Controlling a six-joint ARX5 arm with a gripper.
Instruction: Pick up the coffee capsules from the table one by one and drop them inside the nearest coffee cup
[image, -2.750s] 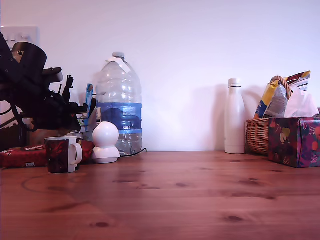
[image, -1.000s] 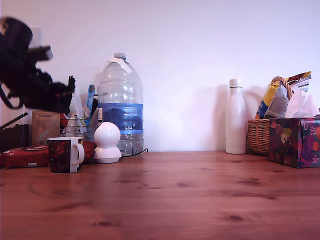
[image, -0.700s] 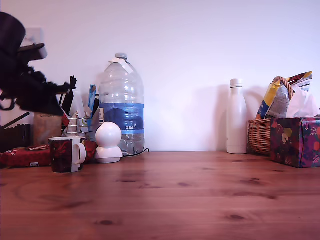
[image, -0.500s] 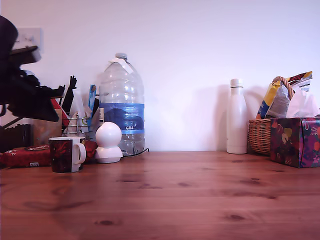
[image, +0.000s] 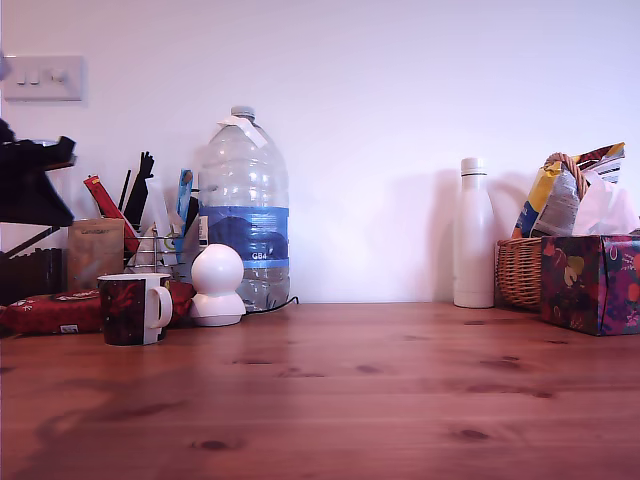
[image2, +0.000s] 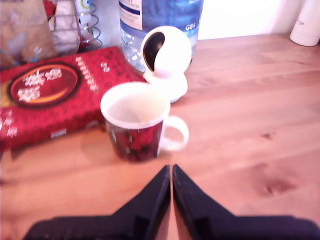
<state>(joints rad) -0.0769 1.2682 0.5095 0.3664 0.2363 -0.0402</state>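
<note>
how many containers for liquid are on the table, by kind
coffee cup: 1
large clear water bottle: 1
white bottle: 1
total: 3

The black robot arm (image: 30, 185) has pulled back toward the exterior view's left edge, only part of it still showing, well clear of the dark red-patterned coffee cup with white handle (image: 133, 309). A white wall switch plate (image: 42, 77) and brown paper bag (image: 95, 254) now stand uncovered.
</note>
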